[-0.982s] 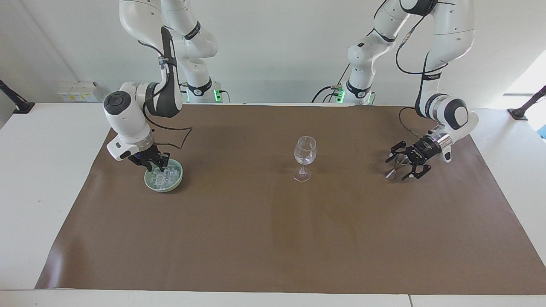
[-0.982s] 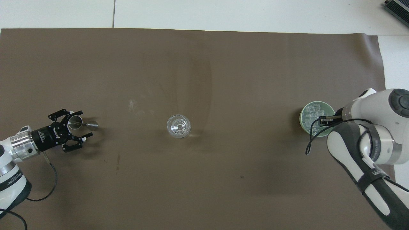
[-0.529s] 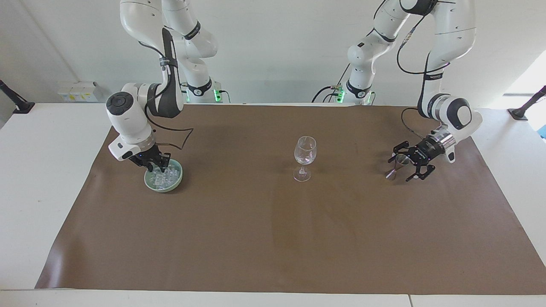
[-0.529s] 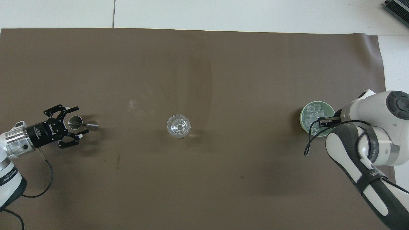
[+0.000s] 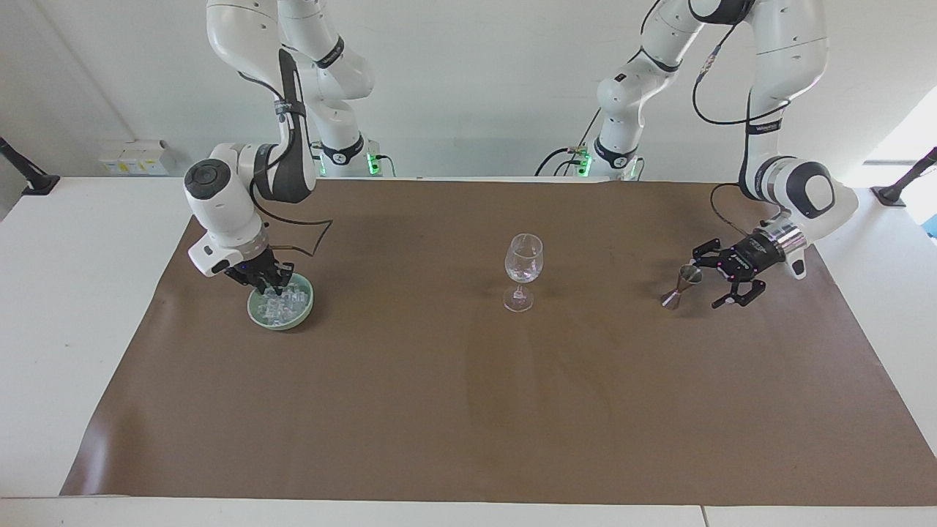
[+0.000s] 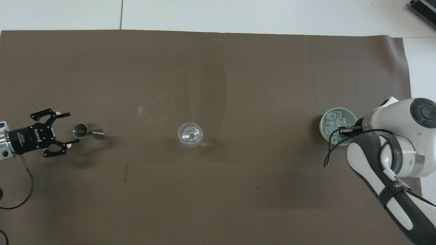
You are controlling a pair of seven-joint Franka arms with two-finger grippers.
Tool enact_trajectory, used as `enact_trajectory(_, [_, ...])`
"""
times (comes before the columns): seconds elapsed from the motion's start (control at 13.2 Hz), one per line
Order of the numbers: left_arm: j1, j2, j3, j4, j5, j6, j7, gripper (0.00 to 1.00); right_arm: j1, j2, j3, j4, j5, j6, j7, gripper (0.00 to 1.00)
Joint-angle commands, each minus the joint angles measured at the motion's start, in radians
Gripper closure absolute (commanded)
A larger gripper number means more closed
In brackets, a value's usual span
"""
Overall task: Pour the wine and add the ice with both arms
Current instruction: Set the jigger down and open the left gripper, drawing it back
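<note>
- The wine glass (image 5: 524,260) stands upright at the middle of the brown mat (image 5: 468,410) that covers the white tabletop (image 5: 73,293). We see nothing in its bowl.
- In the overhead view, taking the glass as the centre of the dial, the pale green bowl (image 5: 307,307) sits at 3 o'clock, well apart from it, toward the right arm's end.
- The ice (image 5: 282,307), small clear cubes, lies heaped in that bowl.
- The right end effector (image 5: 272,282) dips into the bowl at its 5 o'clock rim, as seen from overhead. Its fingertips are clenched among the cubes. We cannot tell whether a cube is caught between them.
- A small metal jigger (image 5: 681,287) stands on the mat at 9 o'clock from the glass, well apart from it, toward the left arm's end.
- The left end effector (image 5: 708,280) hangs low at 9 o'clock from the jigger, just beside it. It is released, its fingers spread wide and pointing at the jigger, and we see nothing in its grip.
</note>
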Motion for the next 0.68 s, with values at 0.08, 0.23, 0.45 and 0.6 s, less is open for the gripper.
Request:
enact_trajectory(0.08, [0.024,-0.016,-0.002,0.09,0.134,-0.045,-0.024,0.0,-0.012,-0.024,0.007,0.022,-0.021,-0.035,-0.021,1.0])
enact_trajectory(0.23, [0.02,-0.041,0.0,0.145,0.229,-0.048,-0.023,0.0,-0.011,-0.046,0.009,0.034,-0.021,-0.079,-0.018,1.0])
enact_trajectory(0.45, [0.004,-0.071,-0.011,0.236,0.36,-0.039,-0.021,0.0,-0.008,-0.081,0.009,0.041,-0.019,-0.082,-0.017,1.0])
enact_trajectory(0.6, [-0.025,-0.082,-0.013,0.288,0.417,-0.039,-0.018,0.0,-0.003,-0.109,0.011,0.051,-0.018,-0.085,-0.017,1.0])
